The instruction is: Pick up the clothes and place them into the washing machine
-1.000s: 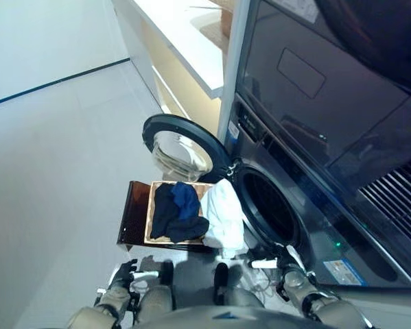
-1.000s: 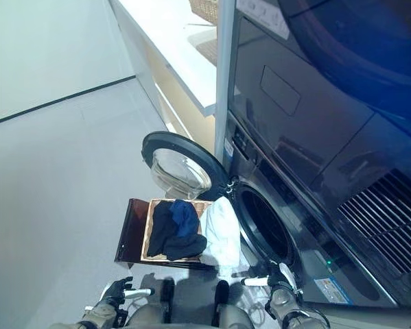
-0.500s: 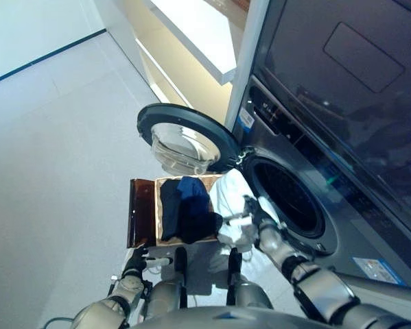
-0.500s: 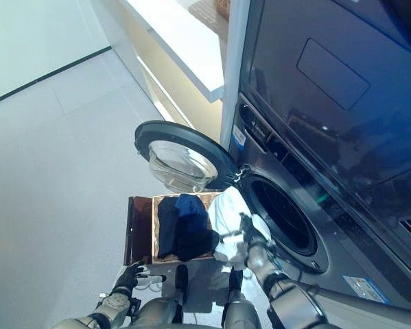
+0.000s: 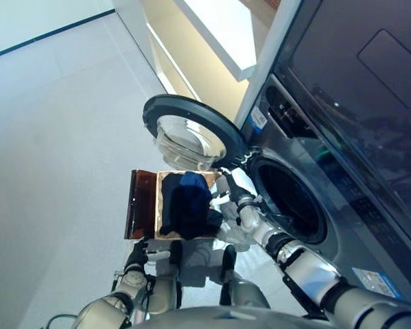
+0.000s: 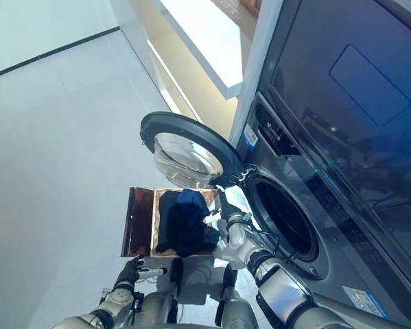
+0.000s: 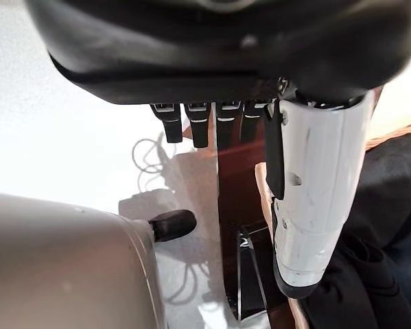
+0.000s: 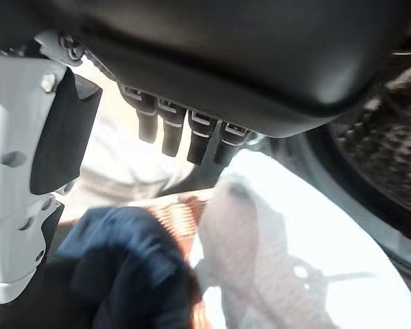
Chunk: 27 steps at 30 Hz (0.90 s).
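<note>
I am reaching my right hand (image 6: 227, 221) out over the basket (image 5: 158, 205), because that is where the clothes are sitting: a heap of dark clothes (image 5: 184, 209) with a blue piece on top, and a white garment (image 5: 241, 186) draped over the basket's edge on the washing machine's (image 5: 308, 205) side. My fingers (image 8: 171, 127) are hanging straight and relaxed, holding nothing, with the white garment and the dark clothes showing just past them; I am keeping them spread so they can close over cloth, though from the head views I cannot quite tell whether they are touching it yet.

The basket is standing on a small table right beside the drum opening (image 6: 286, 221), and the round door (image 5: 190, 133) is swung wide open behind it, so the carry into the drum should be short.

My left hand (image 5: 138, 256) is resting low near the basket's near end, fingers relaxed and holding nothing.
</note>
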Motion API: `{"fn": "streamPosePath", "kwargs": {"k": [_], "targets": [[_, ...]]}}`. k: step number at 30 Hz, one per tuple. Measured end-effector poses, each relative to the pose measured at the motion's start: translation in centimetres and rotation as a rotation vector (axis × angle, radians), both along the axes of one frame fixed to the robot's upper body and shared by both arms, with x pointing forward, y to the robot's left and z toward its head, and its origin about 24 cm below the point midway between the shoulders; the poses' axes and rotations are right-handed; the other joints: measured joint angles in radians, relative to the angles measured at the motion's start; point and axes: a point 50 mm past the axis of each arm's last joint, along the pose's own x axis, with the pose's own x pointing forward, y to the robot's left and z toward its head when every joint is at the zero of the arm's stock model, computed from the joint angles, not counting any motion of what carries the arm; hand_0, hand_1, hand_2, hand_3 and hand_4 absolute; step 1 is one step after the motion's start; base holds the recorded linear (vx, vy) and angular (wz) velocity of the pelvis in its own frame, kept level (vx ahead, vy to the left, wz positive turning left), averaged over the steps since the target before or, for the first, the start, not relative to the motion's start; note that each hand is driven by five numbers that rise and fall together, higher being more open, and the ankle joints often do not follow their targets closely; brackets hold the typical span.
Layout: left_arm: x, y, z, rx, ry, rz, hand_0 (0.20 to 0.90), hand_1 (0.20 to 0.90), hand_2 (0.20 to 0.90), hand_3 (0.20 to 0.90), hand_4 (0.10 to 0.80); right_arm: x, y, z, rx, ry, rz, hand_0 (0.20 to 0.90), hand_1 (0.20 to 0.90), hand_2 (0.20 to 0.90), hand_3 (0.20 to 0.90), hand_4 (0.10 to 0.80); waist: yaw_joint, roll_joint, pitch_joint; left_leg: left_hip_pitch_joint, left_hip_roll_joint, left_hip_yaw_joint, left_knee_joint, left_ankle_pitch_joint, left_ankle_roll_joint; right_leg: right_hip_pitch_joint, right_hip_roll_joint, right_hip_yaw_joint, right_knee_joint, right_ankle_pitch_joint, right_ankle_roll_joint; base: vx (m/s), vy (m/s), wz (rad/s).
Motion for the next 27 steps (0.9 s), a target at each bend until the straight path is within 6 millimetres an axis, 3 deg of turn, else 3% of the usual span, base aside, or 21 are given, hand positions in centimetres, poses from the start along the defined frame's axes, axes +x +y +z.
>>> {"fn": "streamPosePath", "kwargs": {"k": [13, 19, 22, 27], "targets": [[1.2, 0.5, 0.6, 0.01, -0.035, 0.003, 0.9, 0.9, 0.9, 0.9, 0.8, 0.1, 1.7, 0.2, 0.017, 0.027, 0.07, 0.9, 0.9, 0.9, 0.9, 0.8, 0.01, -0.023, 0.038, -0.033, 0.001, -0.052, 0.009, 0.008, -0.01, -0.002, 0.005, -0.027, 0.001, -0.012, -0.001, -0.014, -0.011, 0.12], [3.3, 0.6, 1.8, -0.026, -0.136, 0.057, 0.9, 0.9, 0.9, 0.9, 0.8, 2.3, 1.5, 2.6, 0.038, -0.043, 0.044, 0.9, 0.9, 0.9, 0.9, 0.8, 0.034, -0.008, 0.113, -0.104, -0.002, -0.072, 0.029, 0.022, -0.007, -0.063, 0.001, -0.041, 0.023, -0.012, -0.002, -0.055, 0.016, 0.12], [4.5, 0.4, 2.5, -0.059, -0.194, 0.085, 0.9, 0.9, 0.9, 0.9, 0.8, 3.5, 0.2, 3.8, 0.008, -0.072, 0.013, 0.9, 0.9, 0.9, 0.9, 0.8, 0.06, 0.013, 0.16, -0.122, -0.004, -0.088, 0.031, 0.03, -0.01, -0.07, 0.001, -0.061, 0.025, -0.012, -0.002, -0.048, 0.018, 0.18], [5.2, 1.0, 3.1, -0.107, -0.252, 0.201, 0.9, 0.9, 0.9, 0.9, 0.8, 5.2, -0.3, 6.0, -0.008, -0.134, -0.003, 0.9, 0.9, 0.9, 0.9, 0.8, 0.082, 0.017, 0.193, -0.155, -0.006, -0.101, 0.036, 0.035, -0.011, -0.1, -0.001, -0.067, 0.032, -0.012, -0.002, -0.061, 0.03, 0.05]]}}
